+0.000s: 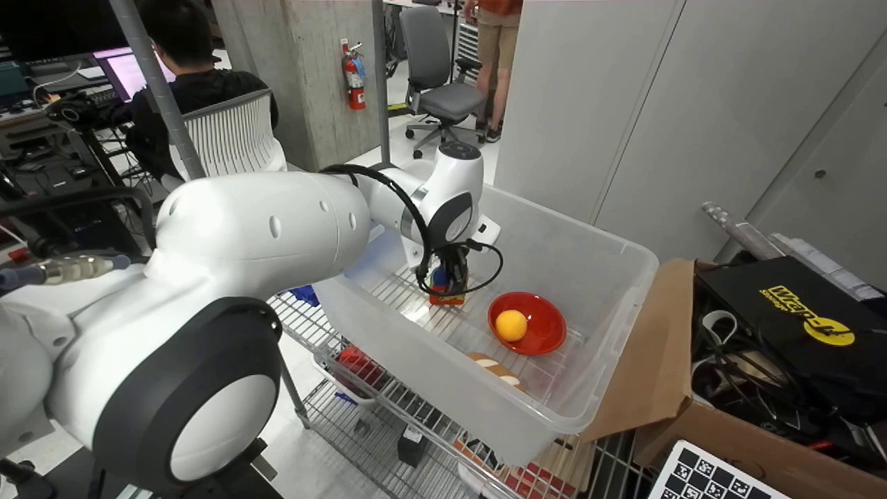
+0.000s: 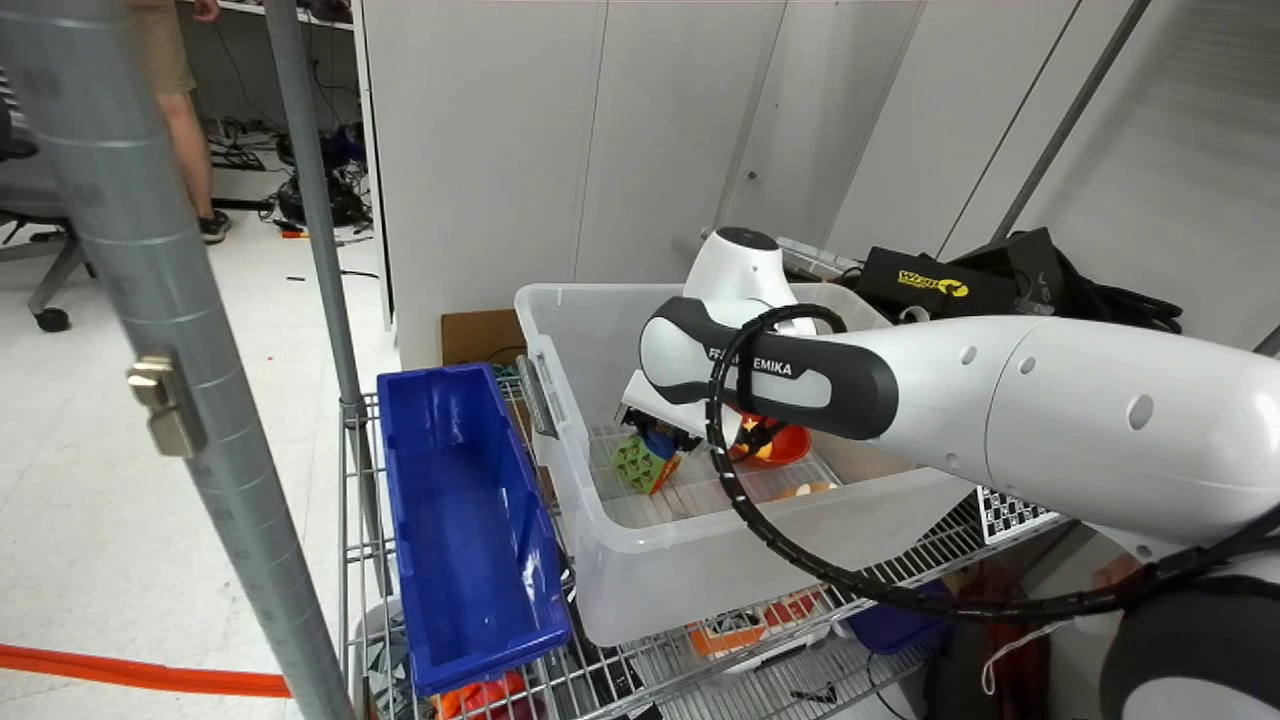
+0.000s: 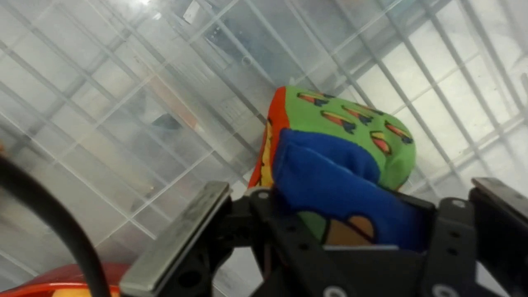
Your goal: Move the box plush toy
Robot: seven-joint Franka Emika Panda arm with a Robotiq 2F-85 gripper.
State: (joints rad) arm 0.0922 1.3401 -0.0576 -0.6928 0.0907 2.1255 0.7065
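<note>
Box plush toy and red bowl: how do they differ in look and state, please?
The box plush toy is boxy; the red bowl is round. The toy carries multicoloured prints, while the bowl is plain red. The gripper has the toy between its fingers; the bowl holds a yellow-orange ball. Both are inside the clear bin.

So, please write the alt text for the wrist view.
The tool grips a blue, green and red plush. Behind it, a wire grid shows through the clear bin; part of a red bowl is at lower left.
</note>
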